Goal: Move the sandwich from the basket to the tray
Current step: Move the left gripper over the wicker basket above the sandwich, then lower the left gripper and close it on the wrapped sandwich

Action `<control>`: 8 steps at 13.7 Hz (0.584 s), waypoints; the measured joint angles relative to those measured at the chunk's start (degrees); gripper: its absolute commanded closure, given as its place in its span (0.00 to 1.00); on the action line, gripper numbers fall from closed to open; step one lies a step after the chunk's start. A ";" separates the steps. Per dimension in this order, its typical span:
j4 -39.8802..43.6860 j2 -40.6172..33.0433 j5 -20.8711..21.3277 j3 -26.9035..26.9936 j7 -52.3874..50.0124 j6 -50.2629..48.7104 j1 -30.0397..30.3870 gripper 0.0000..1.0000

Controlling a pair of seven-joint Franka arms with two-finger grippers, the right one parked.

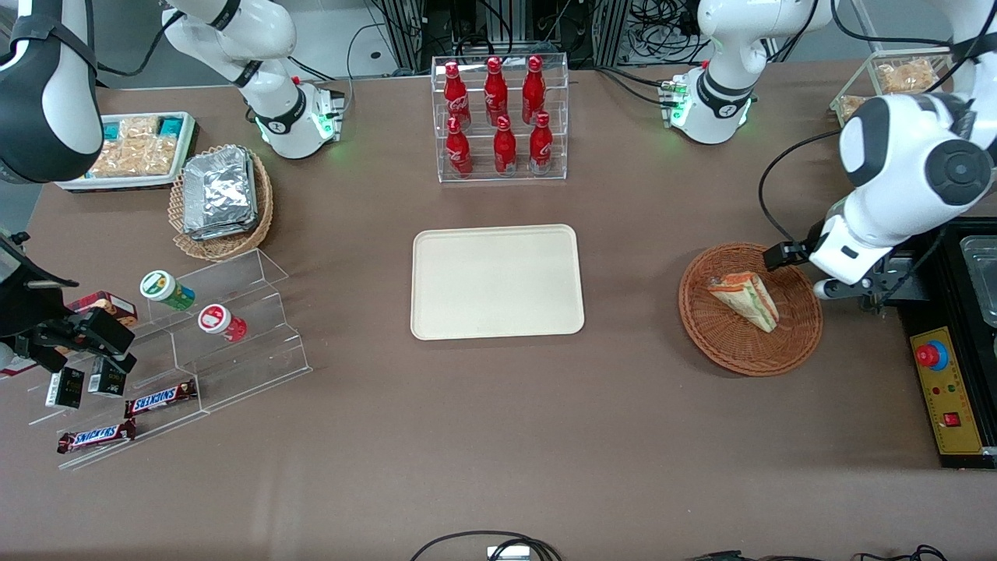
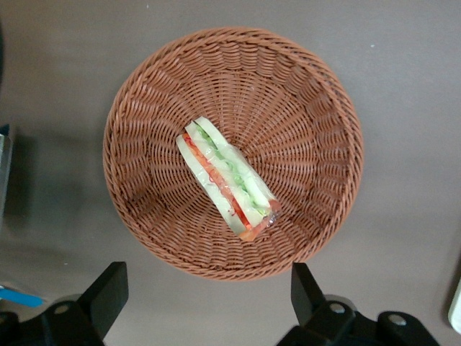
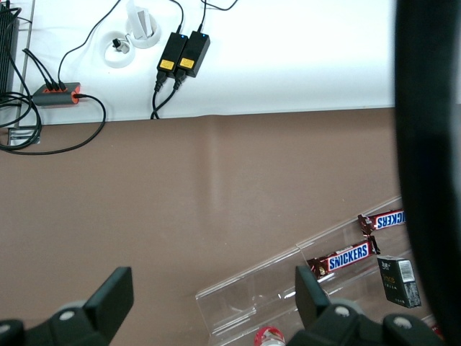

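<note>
The sandwich [image 1: 745, 299] is a triangular wedge with green, orange and red filling. It lies in the round reddish-brown basket [image 1: 724, 343] toward the working arm's end of the table. In the left wrist view the sandwich [image 2: 227, 176] lies near the middle of the basket [image 2: 310, 108]. My left gripper [image 1: 827, 290] hovers above the basket's rim on the working arm's side. In the wrist view the gripper [image 2: 209, 295] is open and empty, its fingers [image 2: 109, 288] wide apart over bare table just outside the rim. The cream-beige tray [image 1: 497, 282] lies flat at the table's middle.
A clear rack of red bottles [image 1: 500, 117] stands farther from the front camera than the tray. A tan basket of foil packets [image 1: 222, 195] and an acrylic stand with snack bars [image 1: 160, 399] are toward the parked arm's end. A black control box [image 1: 946, 389] sits beside the basket.
</note>
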 measured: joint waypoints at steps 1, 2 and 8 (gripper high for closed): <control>-0.84 0.01 0.00 0.02 -1.63 0.81 0.00 0.00; -1.42 0.03 0.02 0.03 -3.35 1.53 0.00 0.00; -7.64 1.95 0.16 0.01 -16.92 13.25 -0.04 0.00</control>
